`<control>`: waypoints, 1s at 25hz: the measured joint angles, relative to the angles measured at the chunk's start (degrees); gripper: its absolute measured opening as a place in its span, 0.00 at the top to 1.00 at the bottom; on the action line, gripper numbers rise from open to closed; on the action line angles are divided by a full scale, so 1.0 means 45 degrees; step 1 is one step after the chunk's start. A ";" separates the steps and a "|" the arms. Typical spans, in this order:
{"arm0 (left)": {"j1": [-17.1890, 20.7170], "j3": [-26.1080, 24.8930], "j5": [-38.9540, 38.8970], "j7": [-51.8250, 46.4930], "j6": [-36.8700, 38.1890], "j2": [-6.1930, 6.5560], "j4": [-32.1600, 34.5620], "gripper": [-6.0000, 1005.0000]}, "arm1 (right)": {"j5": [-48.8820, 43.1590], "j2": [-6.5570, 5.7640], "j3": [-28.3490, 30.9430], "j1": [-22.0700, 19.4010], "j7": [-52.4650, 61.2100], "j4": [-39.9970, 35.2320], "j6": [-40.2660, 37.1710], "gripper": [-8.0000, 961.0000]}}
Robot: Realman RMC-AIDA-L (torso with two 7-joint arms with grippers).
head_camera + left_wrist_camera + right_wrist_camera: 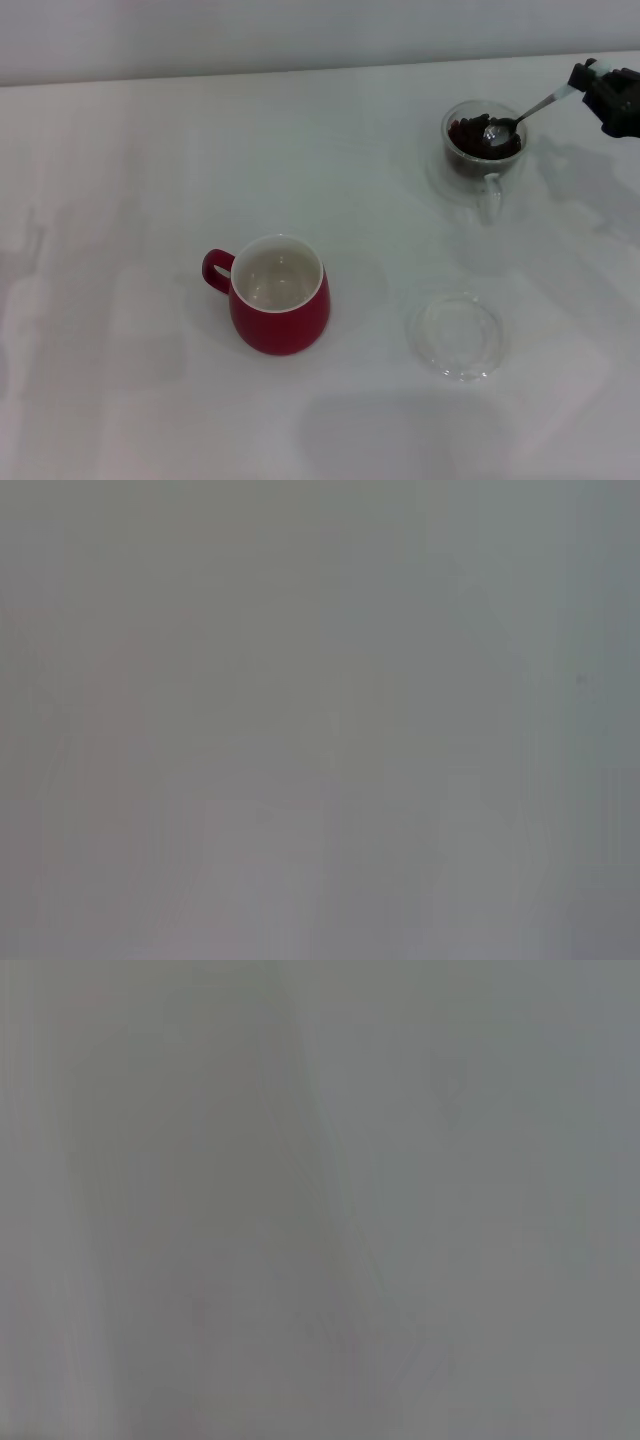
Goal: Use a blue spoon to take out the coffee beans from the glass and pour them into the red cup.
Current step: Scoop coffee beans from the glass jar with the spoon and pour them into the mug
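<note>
Head view shows you the right tool [600, 85] clenched on the blue spoon [522, 116], its bowl among coffee beans [472, 137] inside the glass [484, 147]; the red cup [280, 296], well apart from the glass on the counter [120, 180], looks empty, so nothing is transferred yet.

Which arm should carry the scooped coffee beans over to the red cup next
The right arm. Its end effector already holds the blue spoon, whose bowl sits in the coffee beans inside the glass. The red cup stands apart to the left; the left arm is nowhere in view.
</note>
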 joint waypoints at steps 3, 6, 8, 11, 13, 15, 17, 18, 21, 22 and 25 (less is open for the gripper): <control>0.0000 -0.0023 0.0000 0.0000 0.0001 0.0000 0.0000 0.20 | -0.0082 0.0002 -0.0157 0.0003 -0.0007 -0.0007 0.0028 0.82; 0.0001 -0.0035 0.0000 0.0001 0.0018 0.0010 0.0000 0.20 | -0.0093 0.0002 -0.0303 0.0004 0.0020 -0.0005 0.0104 0.82; 0.0001 -0.0035 0.0000 0.0000 0.0030 0.0015 -0.0003 0.20 | -0.0101 0.0002 -0.0340 0.0005 0.0087 0.0021 0.0129 0.82; 0.0001 -0.0035 0.0000 0.0000 0.0047 0.0019 -0.0016 0.20 | -0.0140 0.0002 -0.0368 0.0004 0.0198 0.0084 0.0140 0.82; 0.0001 -0.0035 0.0000 0.0000 0.0070 0.0020 -0.0028 0.20 | -0.0248 0.0000 -0.0370 -0.0012 0.0522 0.0098 0.0176 0.82; 0.0001 -0.0035 0.0000 0.0000 0.0096 0.0020 -0.0051 0.20 | -0.0381 -0.0010 -0.0370 -0.0034 0.0943 0.0098 0.0257 0.82; 0.0001 -0.0028 0.0000 0.0000 0.0114 0.0021 -0.0058 0.20 | -0.0420 -0.0016 -0.0370 -0.0057 0.1295 0.0094 0.0316 0.81; 0.0001 -0.0020 0.0000 0.0000 0.0119 0.0021 -0.0059 0.20 | -0.0422 -0.0017 -0.0370 -0.0062 0.1444 0.0094 0.0322 0.81; 0.0001 0.0003 0.0000 0.0000 0.0134 0.0021 -0.0058 0.20 | -0.0428 -0.0019 -0.0370 -0.0070 0.2146 0.0083 0.0355 0.81; 0.0001 0.0015 0.0000 0.0000 0.0137 0.0020 -0.0053 0.20 | -0.0430 -0.0019 -0.0368 -0.0072 0.2446 0.0064 0.0392 0.81; 0.0003 0.0029 0.0000 0.0000 0.0137 0.0020 -0.0040 0.20 | -0.0432 -0.0018 -0.0364 -0.0084 0.3080 0.0011 0.0519 0.81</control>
